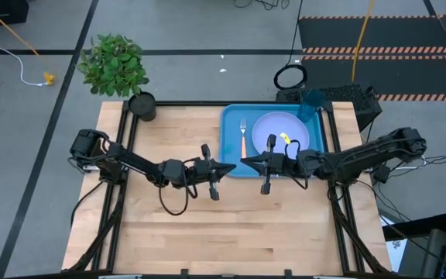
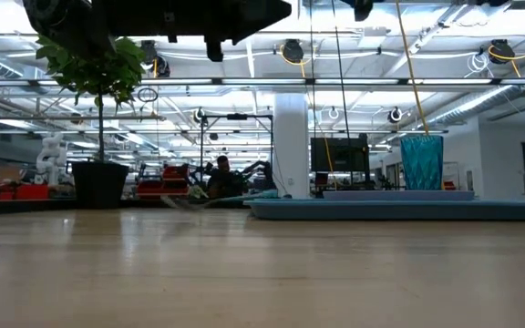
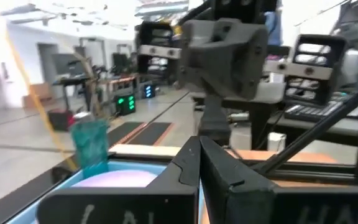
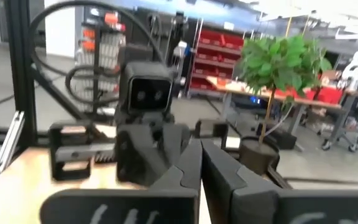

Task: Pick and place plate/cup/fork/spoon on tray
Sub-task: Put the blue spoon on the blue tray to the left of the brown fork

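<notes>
On the far right part of the wooden table (image 1: 207,232) sits the tray (image 1: 232,124), bright blue, rectangular with rounded corners and a raised rim. Plate (image 1: 281,132) lies flat inside it, round, pale lavender, smooth, filling the middle to right of the tray. Fork (image 1: 243,136) lies on the tray's left strip just beside the plate, long axis running near-far, silver tines pointing far, orange handle toward the near rim. No spoon shows on the plate. Cup (image 1: 310,105), translucent teal tumbler, stands upright at the tray's far right corner, just beside the plate rim; in the low view it shows taller than wide, ribbed-looking (image 2: 421,162).

Left gripper (image 1: 233,168) hovers above the table just left of the tray's near-left corner, tip pointing right, fingers (image 3: 191,163) pressed together, holding nothing. Right gripper (image 1: 245,161) hovers over the tray's near-left edge, tip pointing left, fingers (image 4: 194,167) pressed together, empty. The two tips nearly meet.

Potted plant (image 1: 116,66), leafy green in a black pot, stands at the table's far left corner.
</notes>
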### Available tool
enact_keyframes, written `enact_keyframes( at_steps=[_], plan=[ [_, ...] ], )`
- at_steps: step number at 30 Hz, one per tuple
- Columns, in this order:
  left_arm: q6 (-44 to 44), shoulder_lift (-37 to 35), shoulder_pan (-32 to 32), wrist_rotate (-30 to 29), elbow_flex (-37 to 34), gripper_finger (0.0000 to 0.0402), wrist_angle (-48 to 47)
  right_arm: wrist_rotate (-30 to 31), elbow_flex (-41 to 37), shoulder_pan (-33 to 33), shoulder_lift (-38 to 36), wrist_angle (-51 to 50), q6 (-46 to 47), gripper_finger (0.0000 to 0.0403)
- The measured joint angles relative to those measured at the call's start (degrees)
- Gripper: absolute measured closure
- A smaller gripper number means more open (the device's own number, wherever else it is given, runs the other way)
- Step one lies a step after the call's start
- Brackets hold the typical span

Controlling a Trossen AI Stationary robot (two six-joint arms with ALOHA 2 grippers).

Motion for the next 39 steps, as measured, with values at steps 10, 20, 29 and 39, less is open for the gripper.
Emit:
enact_keyframes(
  at_steps=[10,20,29,39],
  plan=[
    [-16.84,-14.72,2.56,-4.52,-0.01,0.0382,-37.9,0.04,0.03,-0.83,-4.34,-15.34,5.9,0.0403],
    [-23.52,-15.33,6.31,-4.88,-0.01,0.0312,-66.02,-0.03,0.02,-1.55,-4.32,-21.18,7.24,0.0403],
    [-12.01,-13.38,14.34,3.62,1.49,0.0298,-80.95,-11.01,0.02,-4.92,-4.32,-24.05,5.71,0.0403],
    [11.17,-2.75,17.13,7.29,10.28,0.0297,-87.45,-20.86,0.02,-9.14,-4.3,-26.93,2.16,0.0403]
  ],
)
